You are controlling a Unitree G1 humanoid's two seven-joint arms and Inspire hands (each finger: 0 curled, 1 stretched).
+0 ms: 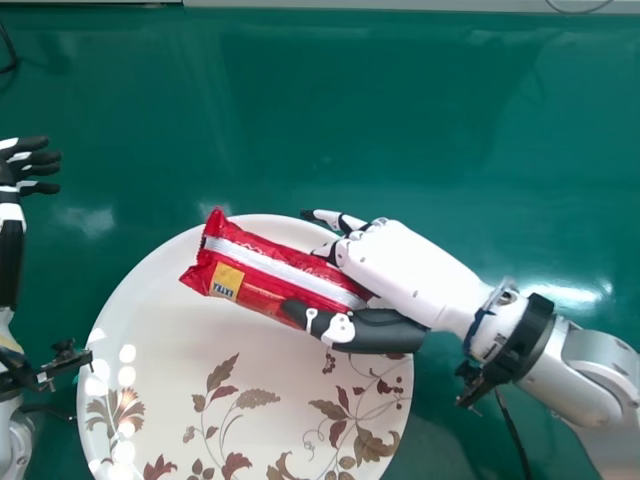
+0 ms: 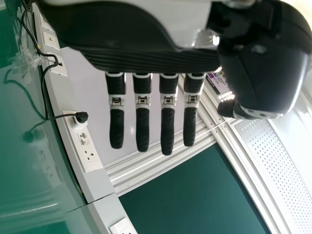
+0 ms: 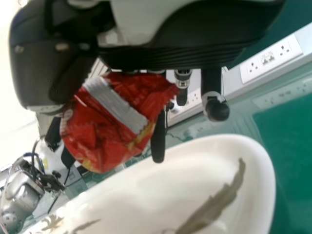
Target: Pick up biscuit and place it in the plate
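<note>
My right hand [image 1: 400, 265] is over the upper right part of the plate [image 1: 180, 380] in the head view, its thumb and fingers gripping the red biscuit packet [image 1: 265, 268]. The packet slants across the plate's upper part; whether it touches the plate I cannot tell. In the right wrist view the packet [image 3: 107, 126] lies between thumb and fingers of the right hand [image 3: 161, 58], above the plate [image 3: 214, 161]. My left hand [image 1: 30, 165] is off to the plate's left, fingers straight; the left wrist view shows the left hand [image 2: 142, 117] open and holding nothing.
The glossy green table [image 1: 300, 120] surrounds the plate. A dark cable [image 1: 514, 435] runs beside the right forearm. Along the table's edge, the left wrist view shows a socket strip [image 2: 87, 151] with a plugged-in black cable [image 2: 46, 92].
</note>
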